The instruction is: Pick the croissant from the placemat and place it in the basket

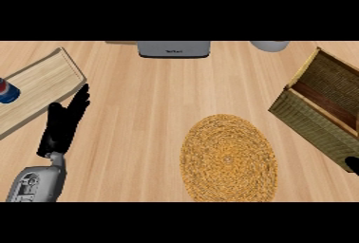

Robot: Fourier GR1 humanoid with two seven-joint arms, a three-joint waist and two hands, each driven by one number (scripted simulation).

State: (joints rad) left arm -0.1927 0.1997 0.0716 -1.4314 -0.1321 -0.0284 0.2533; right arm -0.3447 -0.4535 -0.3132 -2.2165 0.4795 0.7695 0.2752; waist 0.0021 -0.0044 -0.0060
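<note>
the left hand [64, 122] is resting at the left; the placemat [229, 158] is lying to its right, the basket [319, 107] sitting farther right, a board [38, 88] just behind the left hand.

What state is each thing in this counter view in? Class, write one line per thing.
Placemat: flat on the counter, nothing on it.
Basket: tilted, open side up; inside partly hidden, no croissant visible.
Left hand: open, fingers straight, resting near the board.
Right hand: only a dark tip at the right edge; state unclear.
Board: lying at the left, a can on it.
Grey appliance: cut off at the top edge.
</note>
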